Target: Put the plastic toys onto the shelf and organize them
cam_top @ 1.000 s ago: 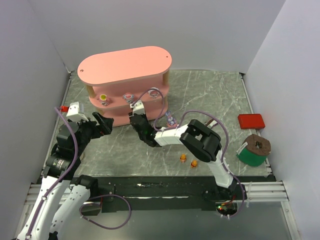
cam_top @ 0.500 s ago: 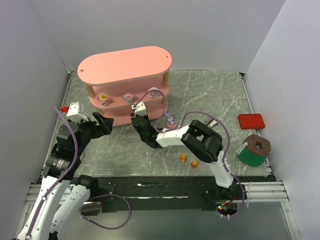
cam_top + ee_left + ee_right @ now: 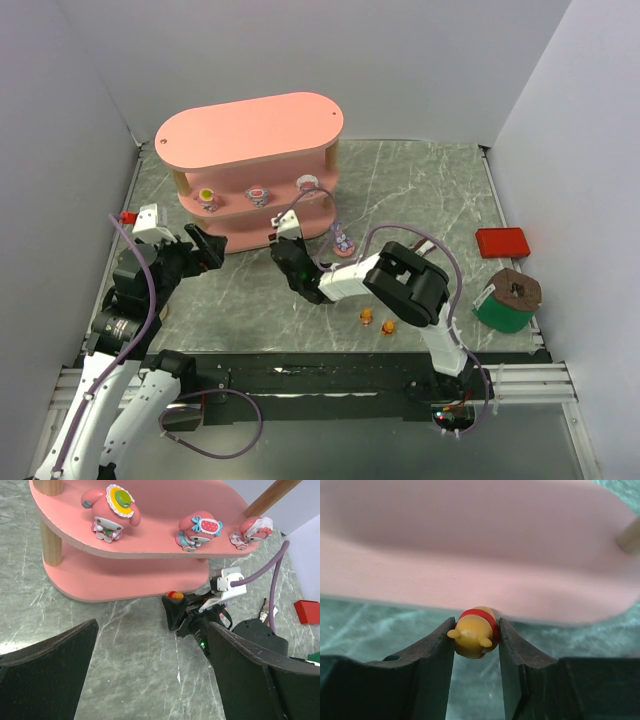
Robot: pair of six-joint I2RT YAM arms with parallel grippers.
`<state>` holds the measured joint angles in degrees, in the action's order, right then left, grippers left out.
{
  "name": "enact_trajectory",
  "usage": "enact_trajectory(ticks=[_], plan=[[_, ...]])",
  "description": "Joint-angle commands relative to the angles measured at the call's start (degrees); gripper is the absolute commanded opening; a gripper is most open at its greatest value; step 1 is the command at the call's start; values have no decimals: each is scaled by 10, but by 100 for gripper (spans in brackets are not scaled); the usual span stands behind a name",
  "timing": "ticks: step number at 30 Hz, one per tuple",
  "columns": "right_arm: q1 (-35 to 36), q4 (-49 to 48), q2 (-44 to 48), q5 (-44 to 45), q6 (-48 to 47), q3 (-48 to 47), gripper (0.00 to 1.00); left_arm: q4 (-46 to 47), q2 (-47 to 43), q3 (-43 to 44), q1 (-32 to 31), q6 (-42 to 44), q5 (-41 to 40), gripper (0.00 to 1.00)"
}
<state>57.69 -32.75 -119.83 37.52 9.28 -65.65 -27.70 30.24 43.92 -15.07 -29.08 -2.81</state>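
Right wrist view: the right claw [image 3: 476, 626] pinches an orange bear [image 3: 472, 640] just short of the shelf [image 3: 470, 580], at its bottom tier's lip. Placing step: next, ease forward over the tier, then release. Over there the left claw [image 3: 152, 630] gapes wide, empty.

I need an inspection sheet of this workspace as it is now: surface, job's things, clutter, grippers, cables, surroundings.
Surface: grey marbled table top.
Job's things: pink three-tier shelf; three pink-and-white round toys on its middle tier; one orange bear toy held at the bottom tier's edge; two orange bears and purple toys, number unclear, on the table.
Clutter: red flat box and green-and-brown roll, at the right.
Grippers: left gripper open, empty; right gripper shut on the bear.
Cables: purple cable loops near the shelf's end.
Surroundings: plain white walls.
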Motion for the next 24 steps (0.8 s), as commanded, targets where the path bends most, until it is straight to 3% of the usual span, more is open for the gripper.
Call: enact_trajectory(ticks=[1, 9, 16, 20, 24], plan=[[8, -58, 57, 30, -1, 21, 9, 12, 2, 0, 3, 11, 11, 96], [14, 7, 139, -14, 42, 81, 10, 12, -2, 0, 4, 12, 11, 96], [20, 154, 288, -54, 85, 107, 10, 12, -4, 0, 6, 12, 10, 96], [19, 311, 361, -60, 80, 48, 11, 12, -4, 1, 7, 12, 8, 96], [2, 404, 383, -82, 66, -48, 12, 11, -6, 1, 8, 11, 5, 96]])
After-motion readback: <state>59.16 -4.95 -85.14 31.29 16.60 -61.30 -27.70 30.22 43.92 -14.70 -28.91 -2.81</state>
